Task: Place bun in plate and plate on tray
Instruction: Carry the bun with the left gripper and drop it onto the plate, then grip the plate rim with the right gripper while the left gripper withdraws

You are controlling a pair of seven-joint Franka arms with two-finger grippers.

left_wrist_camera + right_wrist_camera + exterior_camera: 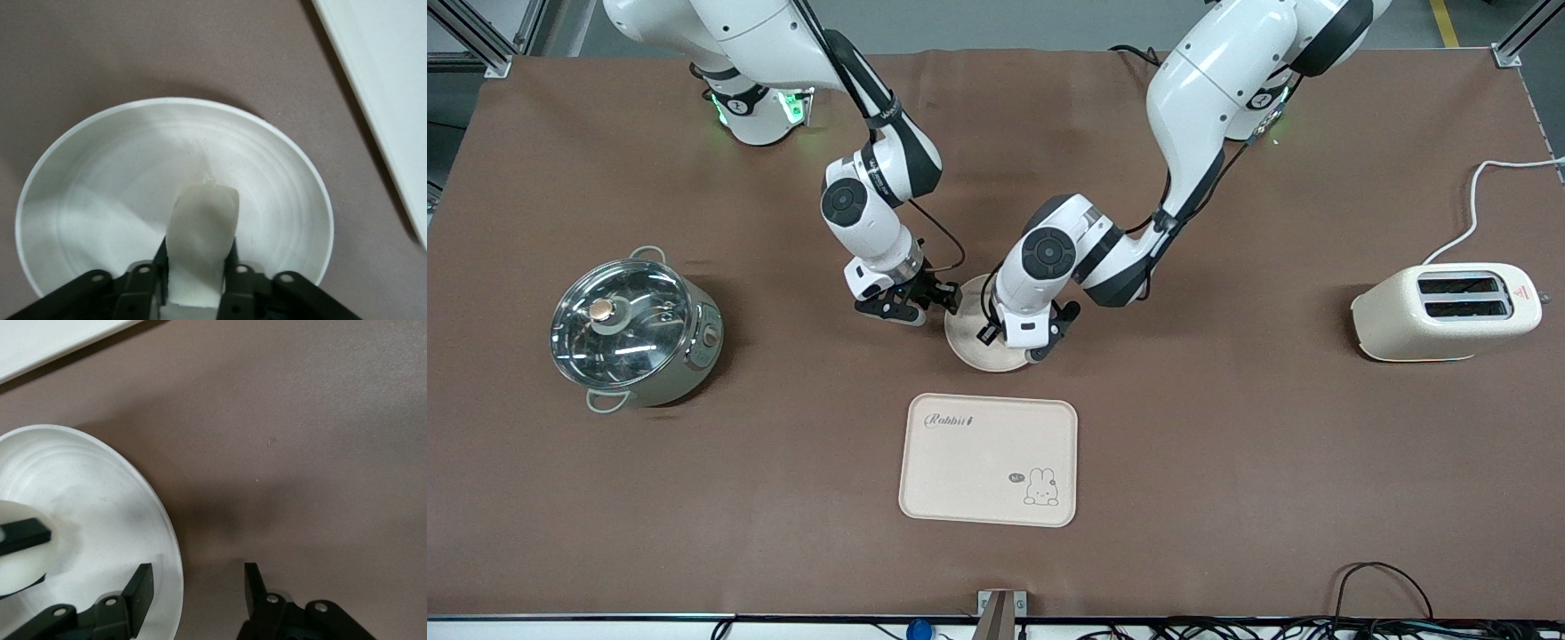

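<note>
- The left gripper (198,270) hangs over the plate (971,348), clenched on the bun (202,243) (a pale soft lump between its fingers).
- The right gripper (195,593) is spread wide at the plate's rim, one finger above the dish, one above the brown table (1227,444).
- The plate rests on the table just beside the tray (989,459), farther from the front camera than it.

A brown table (605,533) stands on seemingly grey floor (996,22) under even light.
</note>
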